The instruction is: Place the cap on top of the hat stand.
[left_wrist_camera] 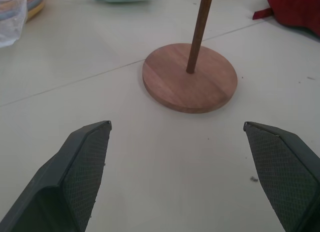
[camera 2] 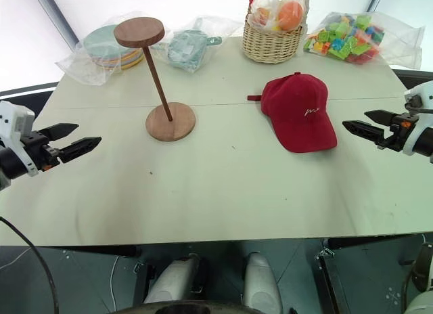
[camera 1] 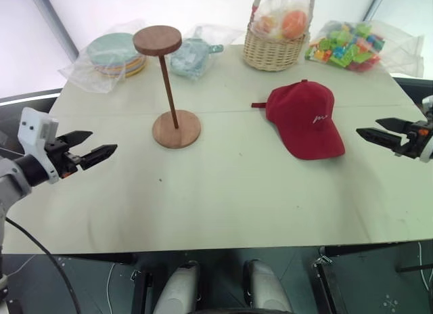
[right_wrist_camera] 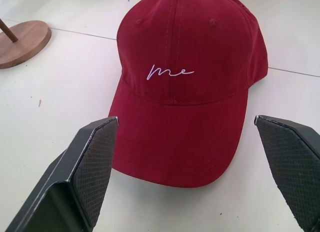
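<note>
while the cap (camera 1: 304,120) lies flat on the table (camera 1: 223,192), well right of the hat stand (camera 1: 169,91), the head view shows both grippers wide and empty. the left gripper (left_wrist_camera: 177,157) faces the stand's round wooden base. the right gripper (right_wrist_camera: 190,167) faces the stiff curved brim; soft, light fabric, probably best pinched there.

This looks like a robot test room or lab rather than a home. A plain pale table (camera 1: 223,206) fills the middle of the frame, set against blank white wall panels along the top. Props sit in a row at the upper edge, several in clear plastic bags: stacked plates (camera 1: 116,55) upper left, a wicker basket (camera 1: 276,49) upper centre, toy bricks (camera 1: 345,45) upper right. Loose cables (camera 1: 40,260) trail at lower left.
</note>
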`<state>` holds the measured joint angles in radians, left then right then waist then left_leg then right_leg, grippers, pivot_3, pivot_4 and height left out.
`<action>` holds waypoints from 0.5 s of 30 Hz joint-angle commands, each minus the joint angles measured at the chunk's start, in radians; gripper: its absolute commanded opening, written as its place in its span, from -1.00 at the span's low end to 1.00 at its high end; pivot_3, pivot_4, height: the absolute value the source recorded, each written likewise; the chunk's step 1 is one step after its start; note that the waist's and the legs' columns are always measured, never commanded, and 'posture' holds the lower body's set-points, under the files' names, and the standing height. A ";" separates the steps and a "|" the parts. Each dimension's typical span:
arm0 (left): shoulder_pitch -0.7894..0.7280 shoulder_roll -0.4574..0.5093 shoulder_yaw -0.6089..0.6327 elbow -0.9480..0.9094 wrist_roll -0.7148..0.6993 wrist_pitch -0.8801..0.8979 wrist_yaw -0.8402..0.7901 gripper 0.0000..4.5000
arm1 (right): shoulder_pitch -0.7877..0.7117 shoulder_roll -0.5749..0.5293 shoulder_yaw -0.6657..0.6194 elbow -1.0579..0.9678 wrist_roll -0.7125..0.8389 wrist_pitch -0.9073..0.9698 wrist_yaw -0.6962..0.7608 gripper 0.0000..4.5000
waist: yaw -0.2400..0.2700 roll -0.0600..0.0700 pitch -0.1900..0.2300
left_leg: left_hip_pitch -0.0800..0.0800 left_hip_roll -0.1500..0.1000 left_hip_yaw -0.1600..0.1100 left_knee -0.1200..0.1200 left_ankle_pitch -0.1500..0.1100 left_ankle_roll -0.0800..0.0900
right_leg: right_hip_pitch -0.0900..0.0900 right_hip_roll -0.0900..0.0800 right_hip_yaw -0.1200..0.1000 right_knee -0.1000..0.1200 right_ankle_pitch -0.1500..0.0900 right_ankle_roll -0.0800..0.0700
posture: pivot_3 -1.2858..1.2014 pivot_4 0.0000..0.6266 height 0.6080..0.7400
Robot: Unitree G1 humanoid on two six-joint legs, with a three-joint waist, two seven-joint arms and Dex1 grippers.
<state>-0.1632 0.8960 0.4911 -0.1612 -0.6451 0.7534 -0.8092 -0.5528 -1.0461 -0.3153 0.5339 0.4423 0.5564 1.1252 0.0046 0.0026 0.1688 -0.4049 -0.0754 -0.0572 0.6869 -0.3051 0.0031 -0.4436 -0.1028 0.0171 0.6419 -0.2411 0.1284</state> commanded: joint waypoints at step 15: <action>0.012 0.031 0.054 -0.020 -0.006 -0.011 -0.016 0.97 | -0.038 -0.011 -0.006 0.000 -0.007 -0.008 0.010 1.00 | -0.001 0.000 0.000 | 0.000 0.000 0.000 0.000 0.000 0.000 | 0.000 0.000 0.000 0.000 0.000 0.000 | 0.03 -0.52 1.00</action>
<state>-0.1514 0.9035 0.5047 -0.1609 -0.6454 0.7576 -0.8237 -0.5689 -1.0460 -0.3121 0.5365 0.4341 0.5569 1.1282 0.0037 0.0026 0.1689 -0.4048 -0.0754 -0.0572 0.6867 -0.3050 0.0031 -0.4436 -0.1028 0.0171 0.6419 -0.2411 0.1284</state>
